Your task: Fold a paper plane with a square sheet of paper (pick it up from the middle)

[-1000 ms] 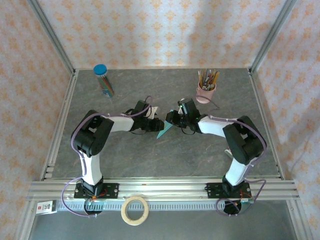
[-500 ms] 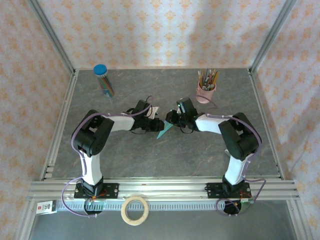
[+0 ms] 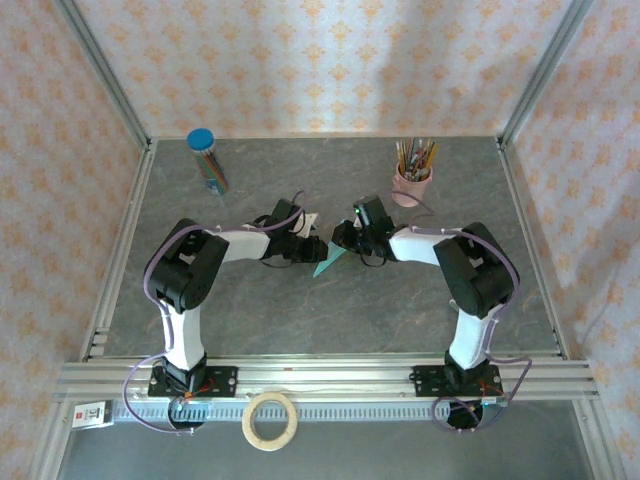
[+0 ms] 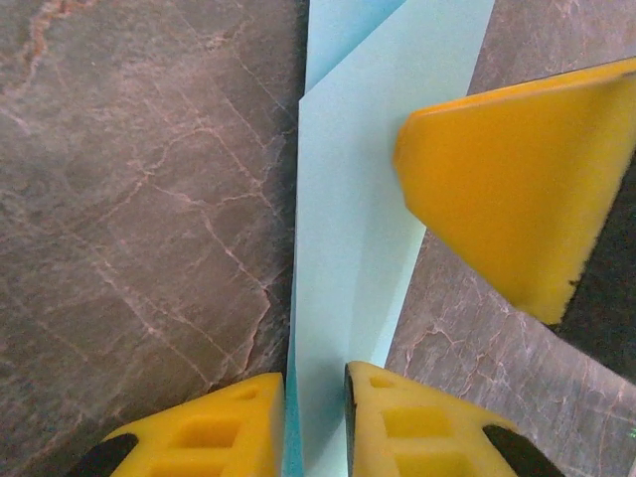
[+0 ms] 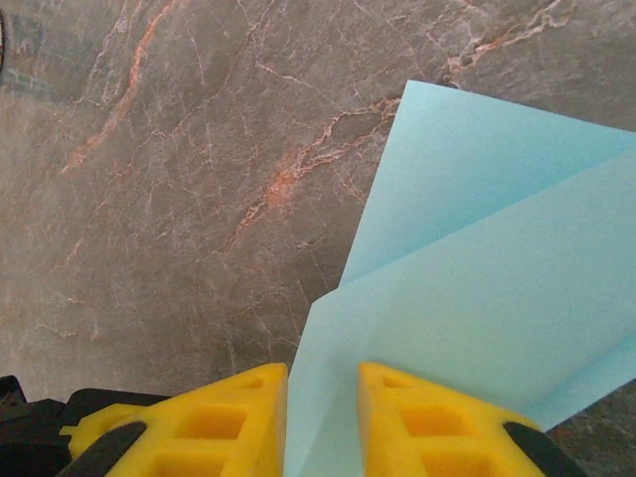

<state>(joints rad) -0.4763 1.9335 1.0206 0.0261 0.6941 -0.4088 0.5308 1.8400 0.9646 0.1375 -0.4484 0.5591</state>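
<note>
1. Top external: the half-folded paper plane (image 3: 330, 262) lies mid-table between my left gripper (image 3: 316, 249) and right gripper (image 3: 343, 240).
2. Left wrist: my left gripper (image 4: 315, 427), part open, is at its long edge; I'd press along the crease.
3. Right wrist: my right gripper (image 5: 323, 417) is likewise part open over the paper; I'd pull gently to avoid tearing it.

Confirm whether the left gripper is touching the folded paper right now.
Touching. In the left wrist view the folded paper runs down into the left gripper and meets both yellow fingers, with no gap on either side.
</note>
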